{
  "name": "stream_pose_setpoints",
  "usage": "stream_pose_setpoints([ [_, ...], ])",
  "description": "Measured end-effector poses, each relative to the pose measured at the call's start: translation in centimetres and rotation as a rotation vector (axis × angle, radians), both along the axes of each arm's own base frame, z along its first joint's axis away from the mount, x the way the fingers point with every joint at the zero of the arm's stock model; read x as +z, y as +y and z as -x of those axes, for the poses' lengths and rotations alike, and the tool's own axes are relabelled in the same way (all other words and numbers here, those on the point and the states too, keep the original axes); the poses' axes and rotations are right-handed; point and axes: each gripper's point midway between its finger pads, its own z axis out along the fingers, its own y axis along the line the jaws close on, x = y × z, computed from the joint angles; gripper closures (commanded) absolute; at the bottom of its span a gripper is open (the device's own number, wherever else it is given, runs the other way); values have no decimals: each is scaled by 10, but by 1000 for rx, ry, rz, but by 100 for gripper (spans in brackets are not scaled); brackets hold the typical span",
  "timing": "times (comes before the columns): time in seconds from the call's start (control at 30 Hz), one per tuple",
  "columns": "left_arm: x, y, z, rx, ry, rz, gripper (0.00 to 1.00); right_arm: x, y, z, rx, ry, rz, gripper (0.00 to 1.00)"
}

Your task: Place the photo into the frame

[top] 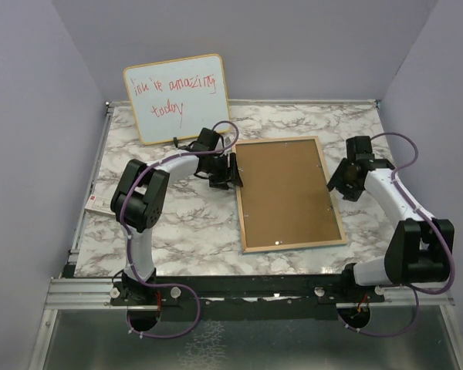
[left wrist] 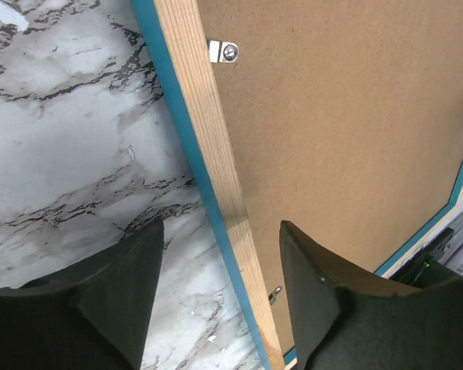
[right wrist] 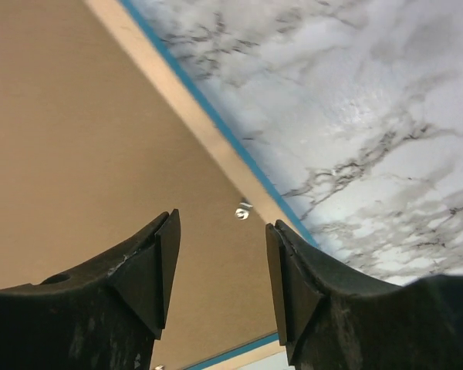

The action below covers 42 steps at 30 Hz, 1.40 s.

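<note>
Frame (top: 293,245) lies back-up at the centre of the tabletop (top: 185,223), filled by a brown backing board (top: 285,193). Left tool (top: 230,177), jaws wide, straddles its left rim. Right tool (top: 341,182), jaws wide, hangs over its right rim. Far-left whiteboard (top: 177,96), in red: "…amazing today".

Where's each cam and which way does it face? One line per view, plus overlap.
Top external: above, behind the robot, looking down on table, frame, whiteboard; left arm, right arm show.
Left wrist: on left arm, facing down at frame's left rail; own jaws, open.
Right wrist: likewise, right rail; own jaws, open.
Shared: all see the backing board.
</note>
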Motion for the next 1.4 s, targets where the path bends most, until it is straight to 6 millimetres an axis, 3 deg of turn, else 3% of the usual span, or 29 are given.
stream_pose_setpoints([
  [0.1, 4, 0, 0, 3, -6, 2, 32, 23, 10, -9, 47, -84, -45, 48],
  [0.23, 5, 3, 4, 7, -5, -4, 33, 22, 44, -6, 150, -108, -199, 54],
  [0.37, 4, 12, 22, 9, 17, -16, 36, 5, 106, 20, 323, -56, -367, 57],
  [0.5, 2, 17, 41, 5, 48, -27, 45, 5, 173, 40, 524, -28, -479, 62],
  [0.63, -2, 14, 57, -13, 73, -31, 53, -7, 214, 62, 624, 27, -543, 65],
  [0.93, -6, 3, 68, -36, 93, -32, 58, -38, 227, 99, 668, 158, -538, 70],
  [1.4, -9, -7, 58, 0, 140, 4, 61, -47, 215, 119, 692, 239, -489, 71],
])
